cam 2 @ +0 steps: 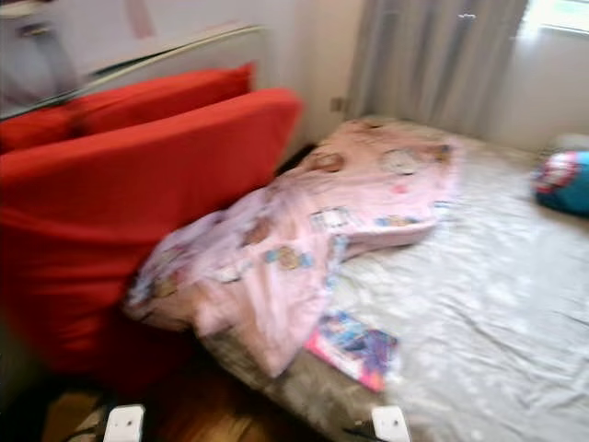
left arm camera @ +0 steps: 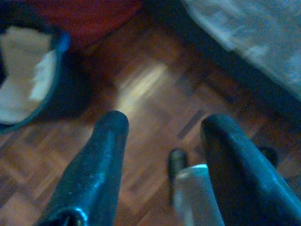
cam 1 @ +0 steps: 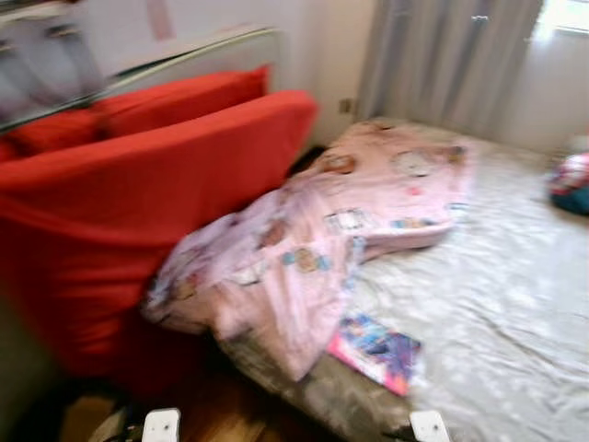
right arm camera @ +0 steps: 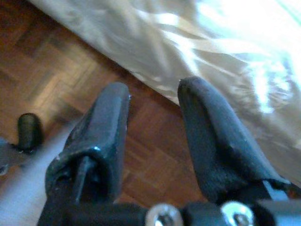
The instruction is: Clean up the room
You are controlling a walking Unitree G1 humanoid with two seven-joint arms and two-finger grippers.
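A: Far left, 9 o'clock?
B: Red sofa (cam 1: 138, 212), two red cushions (cam 1: 175, 97) along its back. Blurred throughout.

A: Low, 7 o'clock?
B: Left gripper (left arm camera: 162, 127), hanging over parquet floor (left arm camera: 150, 89). Fingers (left arm camera: 101, 160) apart, nothing between. Beside it on the floor, a dark round container (left arm camera: 42, 80) with pale cloth or paper inside; contents not identifiable.

A: Centre?
B: Pink blanket (cam 1: 313, 239), cartoon print, crumpled. Draped from the 12 o'clock part of the bed (cam 1: 497, 313) down to its near-left corner, one fold touching the sofa's side. Grey patterned sheet beneath.

A: Just below the blanket, 6 o'clock?
B: Flat pink-and-blue item (cam 1: 375, 352), a book or packet, cannot tell which. Lying on the bed's near edge, just beside the blanket's lowest fold.

A: Low, 5 o'clock?
B: Right gripper (right arm camera: 153, 108), over the floor just beside the bed's edge. Fingers (right arm camera: 211, 141) apart, empty.

A: Upper right, 1 o'clock?
B: Grey curtains (cam 1: 442, 55), bright window (cam 1: 563, 14) at the corner.

A: Far right, 3 o'clock?
B: Blue-and-red soft item (cam 2: 563, 181) on the bed, well apart from the blanket. Too blurred to name.
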